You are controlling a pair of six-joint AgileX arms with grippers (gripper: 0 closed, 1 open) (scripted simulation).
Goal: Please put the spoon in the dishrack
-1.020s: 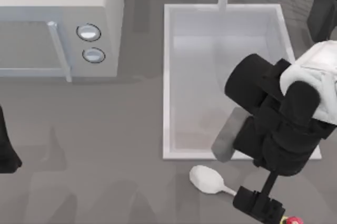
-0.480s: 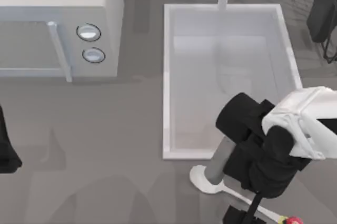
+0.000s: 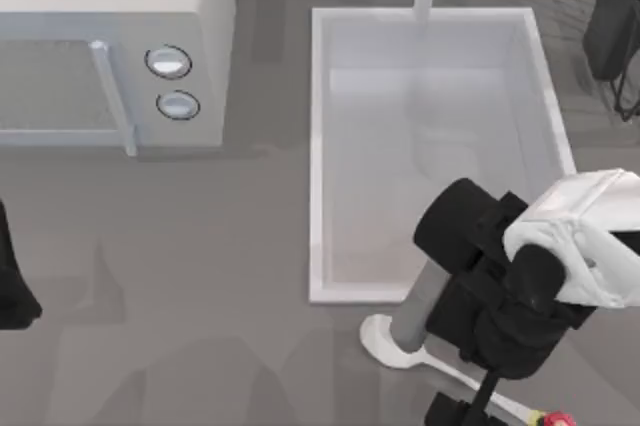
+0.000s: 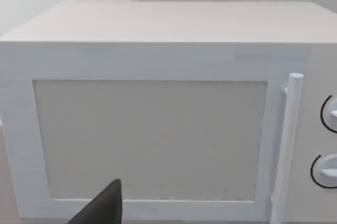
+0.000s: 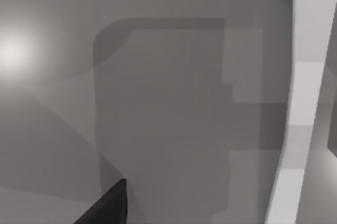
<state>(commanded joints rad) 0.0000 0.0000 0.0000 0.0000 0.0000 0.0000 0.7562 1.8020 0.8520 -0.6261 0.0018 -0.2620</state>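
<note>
The white spoon point(image 3: 388, 342) lies on the grey counter just in front of the sink's front rim. Its thin handle runs toward the right to a red-and-yellow knob point(image 3: 553, 419) at the front edge of the top view. My right arm hangs over the handle, and my right gripper point(image 3: 455, 413) sits low at the front edge, right beside the handle. One dark finger point(image 5: 105, 205) shows in the right wrist view above bare counter. The dishrack point(image 3: 610, 21), thin dark wire bars with a black slab, stands at the far right corner.
A white sink basin point(image 3: 318, 146) with a tap fills the middle back. A white microwave point(image 3: 110, 36) stands at the back left, with its door and handle point(image 4: 287, 145) close before the left wrist camera. My left arm point(image 3: 10, 286) is parked at the left edge.
My right arm has swung toward the front and slightly left, its gripper dropping toward the front edge. More of the spoon's handle is uncovered. In the last half second it has barely moved.
</note>
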